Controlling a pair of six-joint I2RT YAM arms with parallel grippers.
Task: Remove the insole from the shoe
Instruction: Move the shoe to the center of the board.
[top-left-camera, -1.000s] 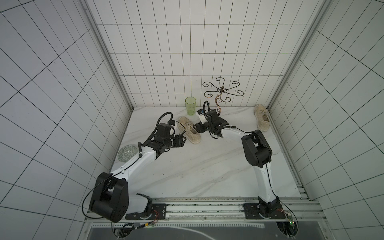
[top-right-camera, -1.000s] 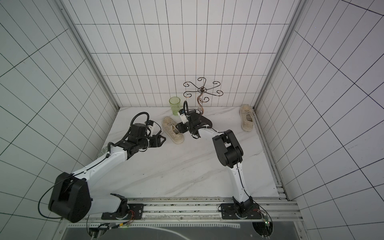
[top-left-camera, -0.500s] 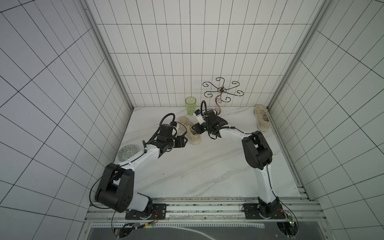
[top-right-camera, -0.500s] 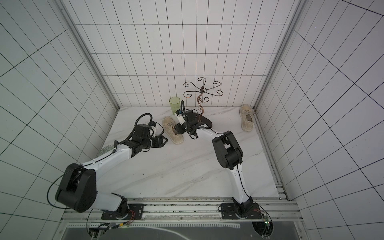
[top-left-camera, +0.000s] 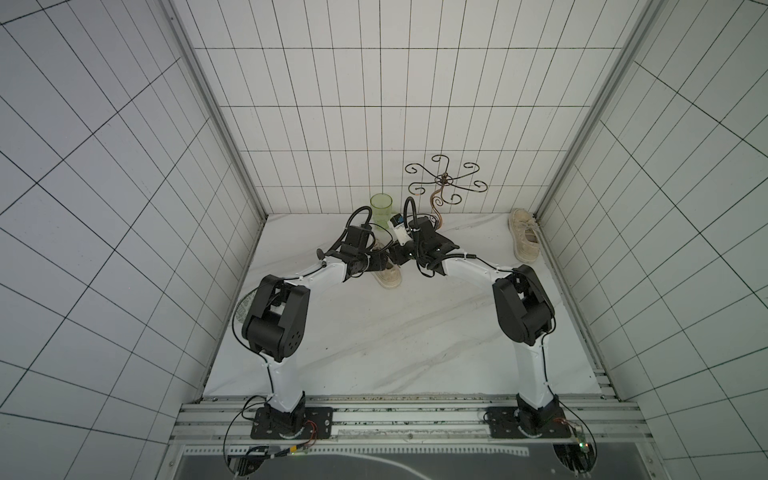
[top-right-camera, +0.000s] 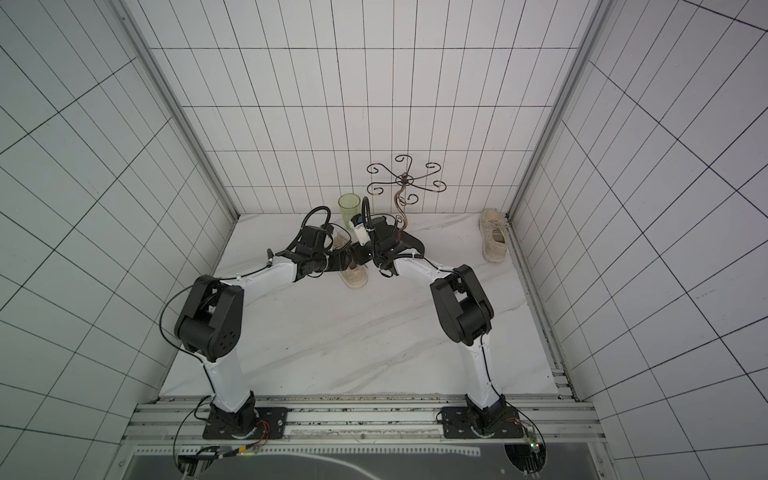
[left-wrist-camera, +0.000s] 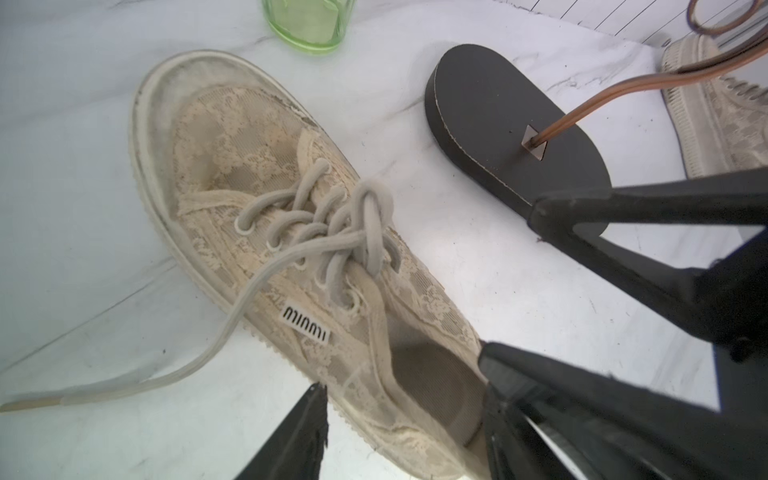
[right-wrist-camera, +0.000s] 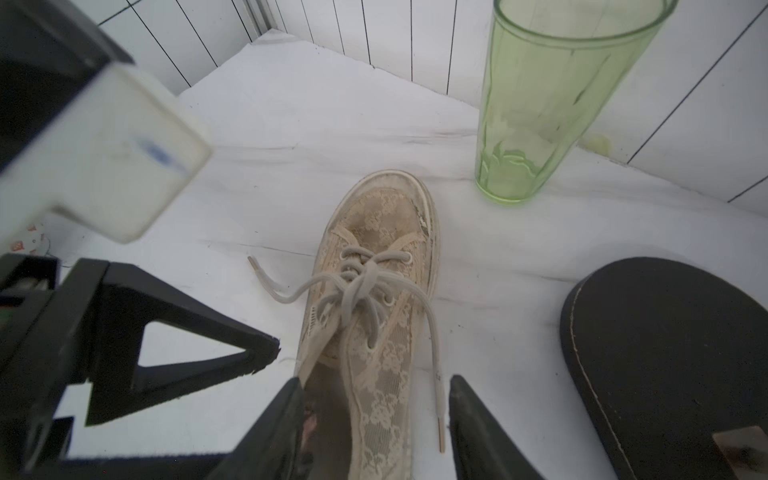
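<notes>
The insole (left-wrist-camera: 432, 390) lay inside the lace sneaker (left-wrist-camera: 249, 174), not yet lifted. The left end effector (left-wrist-camera: 401, 371) straddled its heel, spread; the right end effector (right-wrist-camera: 374, 382), also spread, had one finger inside.

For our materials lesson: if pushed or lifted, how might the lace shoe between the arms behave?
Pushed, the shoe probably slides, not tips: its sole looks broad. Its thin lace upper likely buckles when pinched. The loose shoelace may trail.
</notes>
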